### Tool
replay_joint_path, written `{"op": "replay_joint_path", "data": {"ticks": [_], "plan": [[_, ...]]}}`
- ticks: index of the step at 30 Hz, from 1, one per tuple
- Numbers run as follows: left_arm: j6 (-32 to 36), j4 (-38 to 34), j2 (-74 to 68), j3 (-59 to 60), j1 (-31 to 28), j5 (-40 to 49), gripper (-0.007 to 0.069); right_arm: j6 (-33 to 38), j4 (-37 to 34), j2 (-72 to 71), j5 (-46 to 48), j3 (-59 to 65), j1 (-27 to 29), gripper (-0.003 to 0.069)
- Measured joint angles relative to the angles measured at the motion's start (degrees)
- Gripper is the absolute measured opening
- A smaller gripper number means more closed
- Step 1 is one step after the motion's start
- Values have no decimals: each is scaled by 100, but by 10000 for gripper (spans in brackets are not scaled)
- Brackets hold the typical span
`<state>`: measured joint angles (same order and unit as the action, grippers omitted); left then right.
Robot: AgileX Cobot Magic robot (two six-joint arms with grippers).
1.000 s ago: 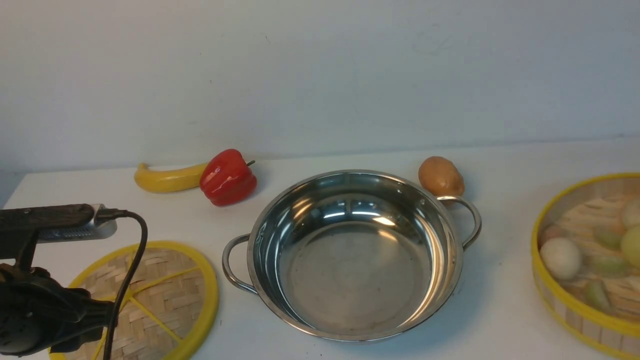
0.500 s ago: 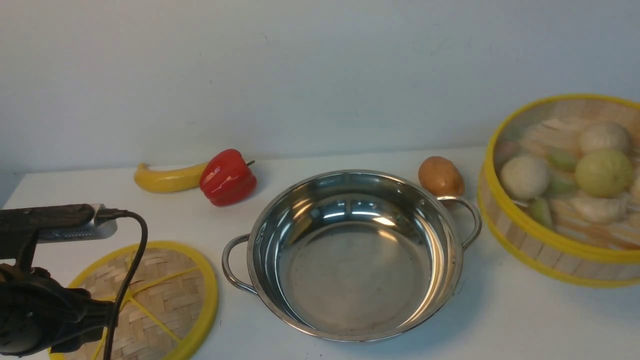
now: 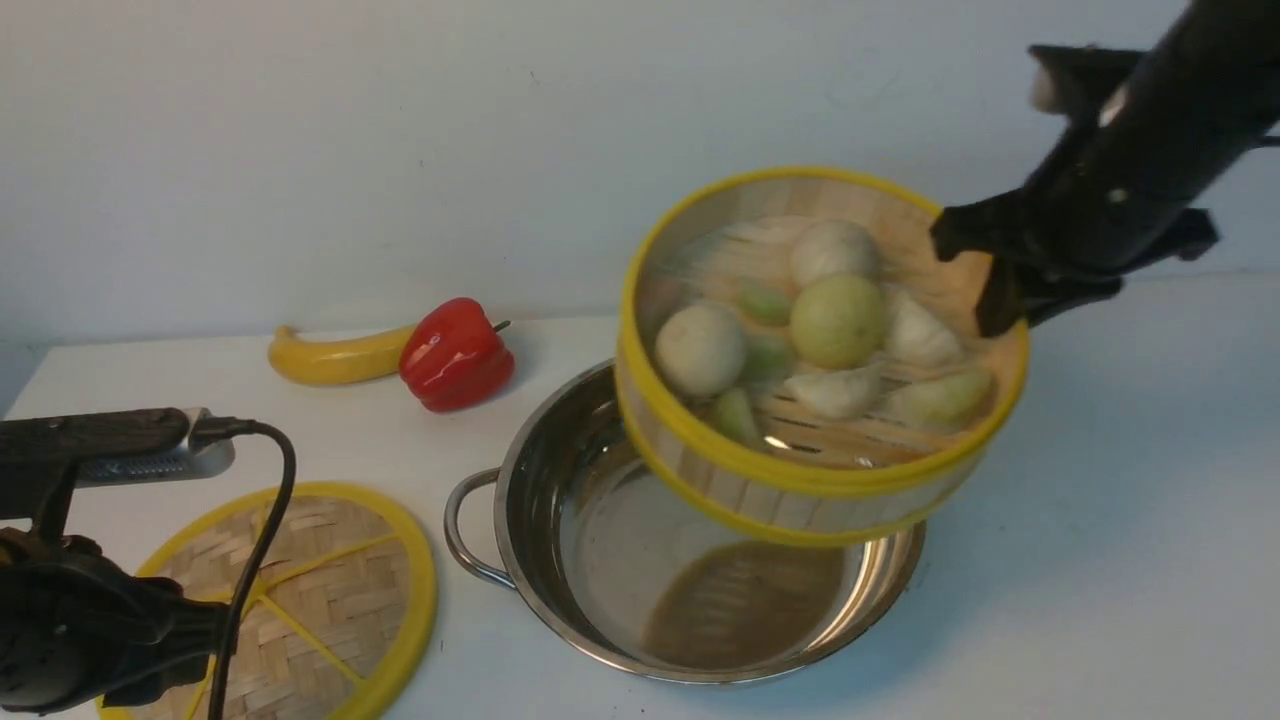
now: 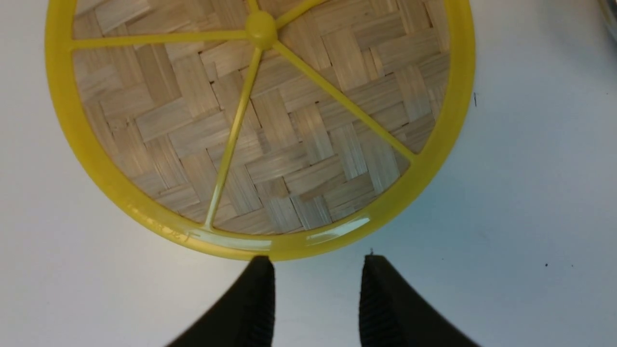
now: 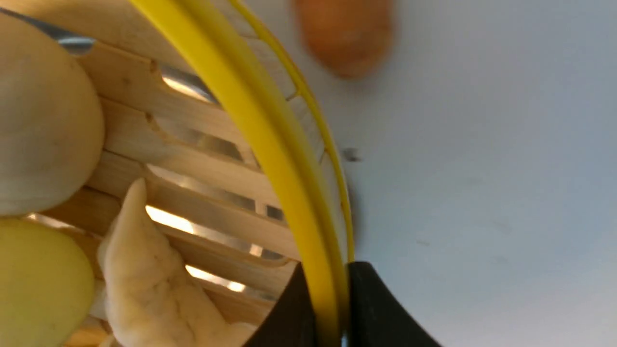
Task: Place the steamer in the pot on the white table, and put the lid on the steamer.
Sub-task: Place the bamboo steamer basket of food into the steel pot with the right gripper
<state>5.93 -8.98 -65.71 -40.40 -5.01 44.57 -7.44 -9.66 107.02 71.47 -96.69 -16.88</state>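
Lower left of the front view: left arm (image 3: 70, 630) in matte black, rounded housing, looping black cable (image 3: 268, 540), pale ribbed module (image 3: 150, 465) under a dark bar. Upper right: right arm (image 3: 1130, 170), black, tubular. Left gripper (image 4: 318, 260): black tapered fingers (image 4: 250, 308), ridged inner faces.

no readable text, no labels, no brands, no numbers anywhere in view

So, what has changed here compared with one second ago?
The round slatted bamboo steamer with yellow rim bands, gripped at its rim by the jaws of the right arm, rose and moved left; it now hangs tilted over the wide shiny steel pot. The pot, flat woven bamboo lid, yellow banana, red pepper and left arm stayed put.
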Motion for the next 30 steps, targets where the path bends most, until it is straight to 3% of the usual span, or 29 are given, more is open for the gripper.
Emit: {"op": "replay_joint_path", "data": {"ticks": [8, 30], "plan": [[0, -2, 0, 0, 0, 4, 241, -175, -83, 937, 4, -686, -704, 66], [0, -6, 0, 0, 0, 26, 241, -207, 523, 1698, 3, -748, -734, 67]]}}
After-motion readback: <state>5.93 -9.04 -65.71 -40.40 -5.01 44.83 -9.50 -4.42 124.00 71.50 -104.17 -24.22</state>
